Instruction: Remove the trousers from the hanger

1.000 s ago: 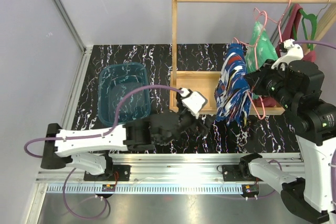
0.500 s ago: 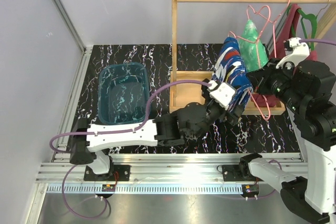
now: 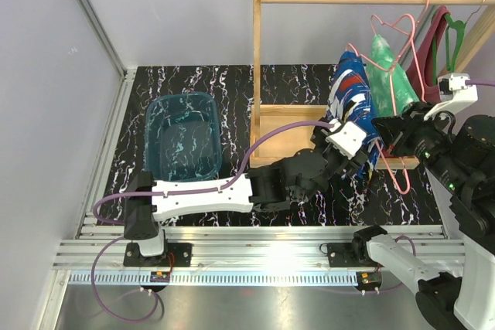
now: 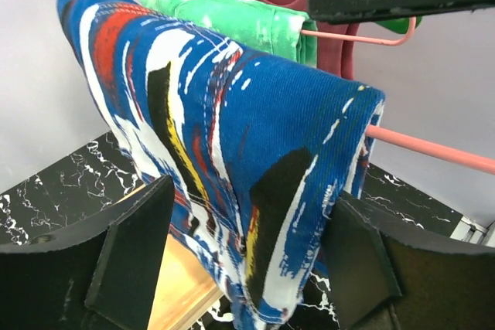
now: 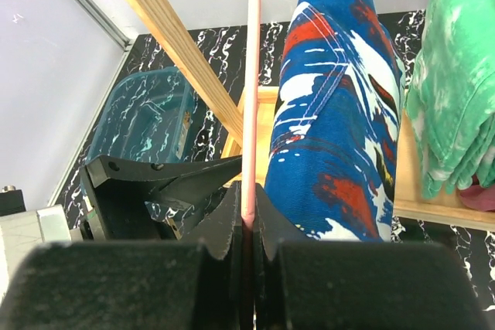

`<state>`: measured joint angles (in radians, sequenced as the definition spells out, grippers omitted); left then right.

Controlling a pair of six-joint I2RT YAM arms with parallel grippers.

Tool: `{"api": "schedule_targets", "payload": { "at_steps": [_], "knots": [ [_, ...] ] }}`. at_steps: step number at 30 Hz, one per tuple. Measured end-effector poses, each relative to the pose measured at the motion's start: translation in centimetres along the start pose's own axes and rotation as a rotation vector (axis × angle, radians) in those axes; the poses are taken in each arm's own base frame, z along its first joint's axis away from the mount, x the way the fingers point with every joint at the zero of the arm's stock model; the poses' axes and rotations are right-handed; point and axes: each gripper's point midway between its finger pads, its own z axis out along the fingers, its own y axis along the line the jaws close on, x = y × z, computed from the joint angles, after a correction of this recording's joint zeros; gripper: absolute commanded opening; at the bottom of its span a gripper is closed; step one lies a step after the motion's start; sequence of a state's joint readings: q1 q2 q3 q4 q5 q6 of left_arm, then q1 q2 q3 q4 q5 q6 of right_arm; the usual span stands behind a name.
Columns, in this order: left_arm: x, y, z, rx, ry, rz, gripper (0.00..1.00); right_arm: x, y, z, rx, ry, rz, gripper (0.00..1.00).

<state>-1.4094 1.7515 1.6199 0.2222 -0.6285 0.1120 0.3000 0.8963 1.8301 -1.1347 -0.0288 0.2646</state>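
Blue trousers (image 4: 232, 152) draped over pink hanger (image 5: 249, 113); left tool (image 4: 247, 226) open, jaws straddling them; right tool (image 5: 247, 226) clamps pink hanger.

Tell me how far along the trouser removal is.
Done: nothing off yet. In hand: right gripper pinches the pink hanger; left gripper straddles the blue trousers draped on it, jaws open. Left: pull them off, then the green trousers.

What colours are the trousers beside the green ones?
The trousers are blue with white, red, yellow and black streaks; clearest in the left wrist view.
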Motion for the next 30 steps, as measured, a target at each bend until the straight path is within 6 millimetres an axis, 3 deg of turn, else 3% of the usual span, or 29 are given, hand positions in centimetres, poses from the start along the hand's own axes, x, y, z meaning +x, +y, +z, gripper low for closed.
{"api": "schedule_targets", "payload": {
  "at_steps": [4, 8, 13, 15, 17, 19, 21, 22, 23, 25, 26, 27, 28, 30],
  "knots": [
    [0.0, 0.0, 0.0, 0.000, -0.001, 0.004, 0.84, 0.1, 0.3, 0.1, -0.014, 0.006, 0.000, 0.00],
    [0.0, 0.0, 0.0, 0.001, 0.000, 0.008, 0.85, 0.3, 0.3, 0.3, -0.014, 0.018, 0.001, 0.00],
    [-0.7, -0.1, 0.2, 0.005, -0.009, 0.002, 0.59, 0.5, 0.3, 0.4, -0.019, 0.029, 0.002, 0.00],
    [-1.1, -0.2, 0.4, 0.003, -0.016, 0.004, 0.55, 0.5, 0.5, 0.4, -0.028, 0.030, 0.002, 0.00],
    [-1.2, -0.3, 0.6, 0.001, -0.017, 0.015, 0.60, 0.3, 0.7, 0.4, -0.038, 0.024, 0.002, 0.00],
    [-1.1, -0.3, 0.8, -0.003, -0.015, 0.031, 0.76, 0.3, 0.8, 0.4, -0.045, 0.024, 0.003, 0.00],
    [-1.3, -0.3, 1.1, -0.010, -0.019, 0.036, 0.75, 0.4, 1.1, 0.2, -0.058, 0.025, 0.006, 0.00],
    [-1.4, -0.3, 1.3, -0.012, -0.021, 0.035, 0.71, 0.4, 1.2, 0.1, -0.065, 0.027, 0.008, 0.00],
    [-1.5, -0.4, 1.4, -0.012, -0.020, 0.040, 0.57, 0.5, 1.2, 0.0, -0.069, 0.029, 0.010, 0.00],
    [-1.7, -0.4, 1.5, -0.015, -0.021, 0.043, 0.39, 0.6, 1.3, -0.1, -0.074, 0.030, 0.015, 0.00],
    [-1.8, -0.5, 1.6, -0.016, -0.021, 0.052, 0.18, 0.6, 1.4, -0.1, -0.078, 0.030, 0.018, 0.00],
    [-1.8, -0.5, 1.6, -0.016, -0.022, 0.052, 0.07, 0.6, 1.5, -0.1, -0.082, 0.027, 0.019, 0.00],
    [-1.8, -0.5, 1.6, -0.020, -0.020, 0.062, 0.00, 0.6, 1.5, -0.2, -0.083, 0.026, 0.020, 0.00],
    [-1.8, -0.4, 1.6, -0.024, -0.019, 0.073, 0.00, 0.6, 1.5, -0.2, -0.082, 0.024, 0.020, 0.00]
  ]
}}
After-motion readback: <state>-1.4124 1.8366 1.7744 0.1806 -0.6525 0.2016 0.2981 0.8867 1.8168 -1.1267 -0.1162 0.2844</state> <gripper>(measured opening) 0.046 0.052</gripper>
